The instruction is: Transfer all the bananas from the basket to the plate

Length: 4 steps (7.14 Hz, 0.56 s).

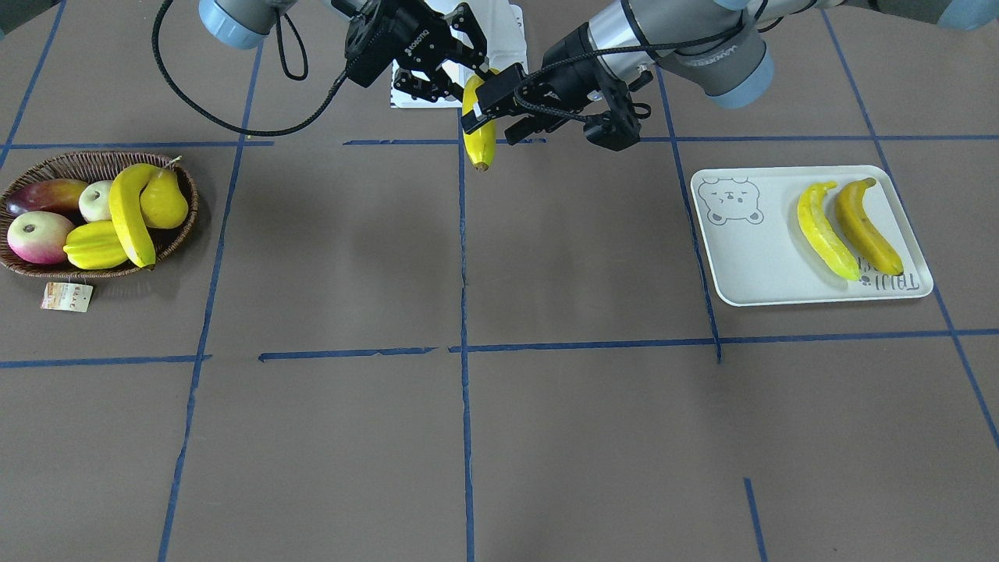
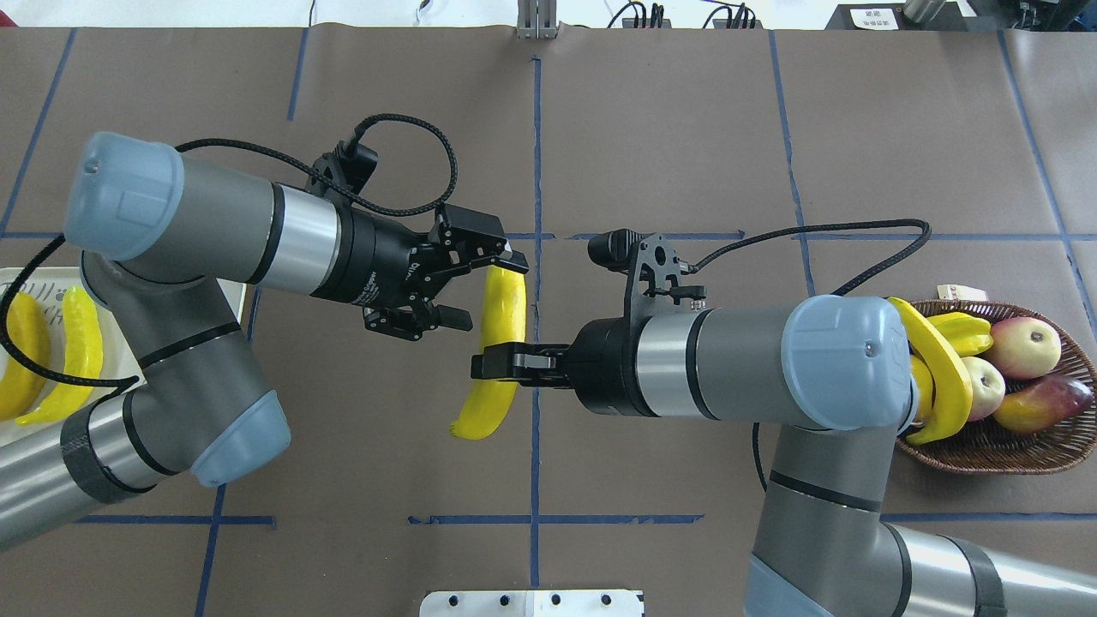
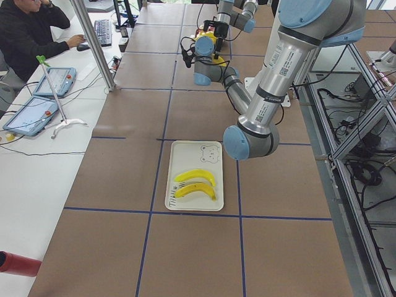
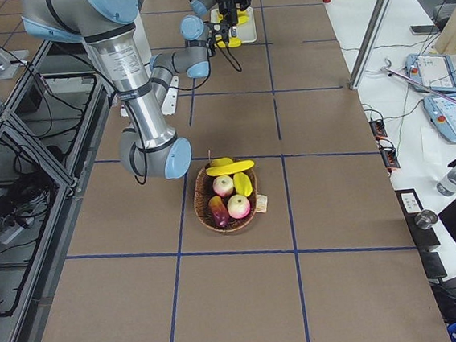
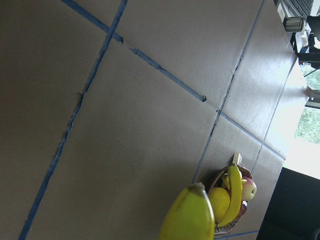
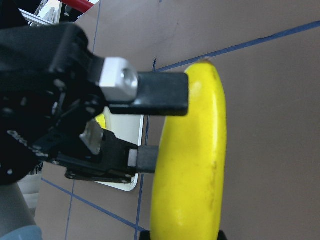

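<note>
R wrist cam: banana fills the frame, closest thing to the lens, clamped at the bottom edge in my right pincer. My left pincer faces it, spread apart, both tips right at the banana's side; touching or not, can't tell.

L wrist cam: only the banana's end at the bottom, none of my fingers in shot. Far off, the basket w/ the last banana on top.

Overhead: banana up in the air over mid worktop, right pincer shut round its middle, left pincer spread by its upper end. My arms hide most of the plate and part of the basket.

Front cam: shows what overhead hides: whole plate, two bananas side by side on it; last banana lies on top, btwn starfruit and pear.

Side cams: pincers too small to judge.

Step, I reckon: mid-air handover, right to left. Next: left must close firm on the banana before right lets go, then carry it to the plate's bare part. One banana to fetch after.
</note>
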Motion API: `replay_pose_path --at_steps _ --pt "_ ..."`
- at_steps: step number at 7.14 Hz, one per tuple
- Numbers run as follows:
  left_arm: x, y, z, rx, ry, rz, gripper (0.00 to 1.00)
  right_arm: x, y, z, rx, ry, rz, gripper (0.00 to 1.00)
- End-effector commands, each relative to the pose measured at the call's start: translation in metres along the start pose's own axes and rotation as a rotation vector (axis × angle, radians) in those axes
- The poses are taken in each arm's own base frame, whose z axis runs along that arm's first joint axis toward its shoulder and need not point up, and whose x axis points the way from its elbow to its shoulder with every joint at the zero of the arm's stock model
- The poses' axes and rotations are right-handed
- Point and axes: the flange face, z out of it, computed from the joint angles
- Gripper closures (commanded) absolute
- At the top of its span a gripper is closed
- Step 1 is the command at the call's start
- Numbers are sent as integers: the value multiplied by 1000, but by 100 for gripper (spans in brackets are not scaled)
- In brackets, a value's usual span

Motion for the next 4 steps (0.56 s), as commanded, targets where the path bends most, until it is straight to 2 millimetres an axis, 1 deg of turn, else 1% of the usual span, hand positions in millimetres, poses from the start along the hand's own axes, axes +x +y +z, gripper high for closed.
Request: replay_pose_path --at_steps 1,2,3,4 --pt "-1 11 9 -22 -3 5 1 -1 0 0 0 -4 0 100" --pt "-1 12 11 -24 -2 6 21 -3 1 -3 -1 -9 -1 100" --pt "-2 12 10 -25 -4 8 79 -3 1 -3 -4 -11 -2 100" --pt "-2 11 10 -23 -4 65 97 -4 1 -4 -6 -12 -3 99"
